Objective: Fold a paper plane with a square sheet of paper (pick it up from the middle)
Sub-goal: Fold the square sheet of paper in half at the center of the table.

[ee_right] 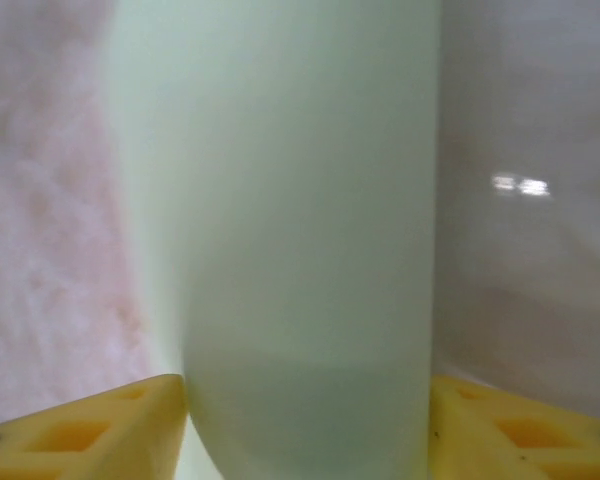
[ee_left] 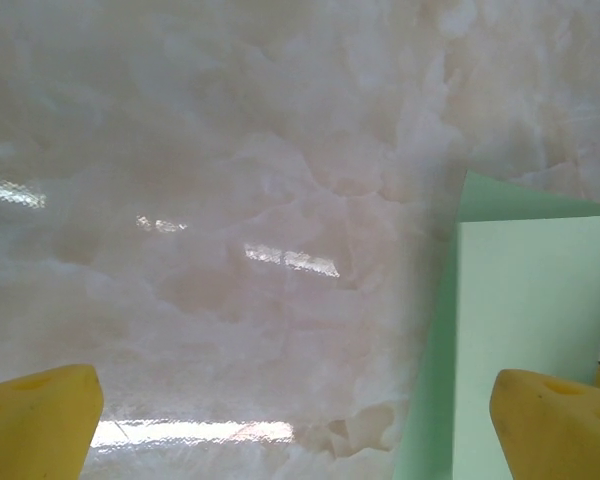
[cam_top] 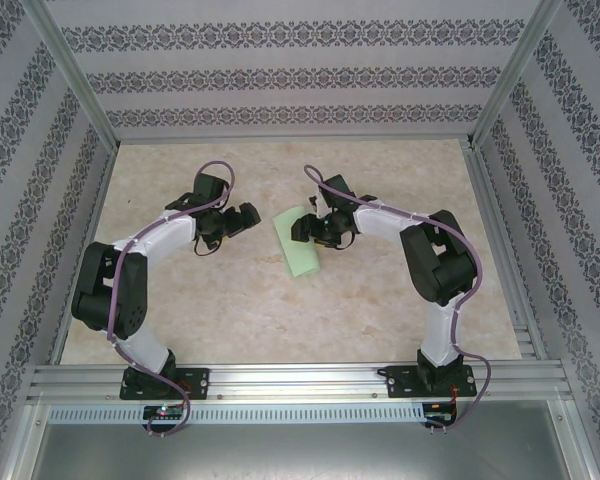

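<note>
Between right claw's open fingers, sheet (ee_right: 300, 200) (green)

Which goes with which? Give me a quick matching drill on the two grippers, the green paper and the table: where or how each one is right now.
1. left gripper
2. right gripper
3. square sheet of paper
4. table

A. pale green, lying between the two grippers
B. marbled beige, glossy
C. open above bare surface, paper beside one finger
D. fingers on either side of the paper

Pairs: 1-C, 2-D, 3-A, 4-B
</note>
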Tool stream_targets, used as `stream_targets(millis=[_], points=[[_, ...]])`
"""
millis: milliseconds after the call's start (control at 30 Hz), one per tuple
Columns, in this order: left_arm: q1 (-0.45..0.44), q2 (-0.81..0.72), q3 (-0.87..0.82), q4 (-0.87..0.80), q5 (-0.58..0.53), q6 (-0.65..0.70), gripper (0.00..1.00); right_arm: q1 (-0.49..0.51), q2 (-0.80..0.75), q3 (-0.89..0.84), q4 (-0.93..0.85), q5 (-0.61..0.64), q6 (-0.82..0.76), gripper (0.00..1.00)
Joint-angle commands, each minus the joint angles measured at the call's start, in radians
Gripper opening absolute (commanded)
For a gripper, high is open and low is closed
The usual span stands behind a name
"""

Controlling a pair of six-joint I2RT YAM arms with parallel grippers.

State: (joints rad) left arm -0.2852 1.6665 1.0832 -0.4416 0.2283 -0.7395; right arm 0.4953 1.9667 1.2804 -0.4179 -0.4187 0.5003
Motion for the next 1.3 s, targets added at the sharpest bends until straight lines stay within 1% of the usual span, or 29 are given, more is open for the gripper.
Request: stream_targets(millis=[0,67,167,267,400,533,700,900,967,1267], points=[[-0.023,0.013,0.004,0.041,0.016,-0.015,1.0,0.001,0.002,0.036,-0.09,0.179,-0.037,0.71],[-0.031,0.016,0.003,0.049,0.025,-0.017,1.0,0.0,-0.006,0.03,-0.09,0.198,-0.042,0.73],[-0.042,0.018,-0.01,0.09,0.074,-0.02,0.99,-0.001,0.0,0.03,-0.082,0.199,-0.034,0.73],[-0.054,0.034,-0.029,0.157,0.167,-0.023,0.93,-0.001,0.016,0.028,-0.075,0.198,-0.007,0.72],[-0.082,0.064,-0.068,0.288,0.289,-0.045,0.83,-0.001,0.031,0.028,-0.064,0.192,0.037,0.73],[-0.119,0.105,-0.096,0.402,0.374,-0.079,0.72,-0.011,0.03,0.012,-0.018,0.131,0.079,0.75],[-0.14,0.144,-0.127,0.535,0.434,-0.128,0.62,-0.029,0.015,-0.011,0.036,0.056,0.113,0.77],[-0.145,0.202,-0.137,0.653,0.497,-0.163,0.54,-0.05,0.014,-0.027,0.076,-0.018,0.146,0.77],[-0.145,0.213,-0.142,0.685,0.515,-0.167,0.53,-0.055,0.011,-0.035,0.09,-0.038,0.154,0.76],[-0.147,0.261,-0.138,0.719,0.558,-0.153,0.53,-0.073,0.0,-0.068,0.154,-0.129,0.176,0.74]])
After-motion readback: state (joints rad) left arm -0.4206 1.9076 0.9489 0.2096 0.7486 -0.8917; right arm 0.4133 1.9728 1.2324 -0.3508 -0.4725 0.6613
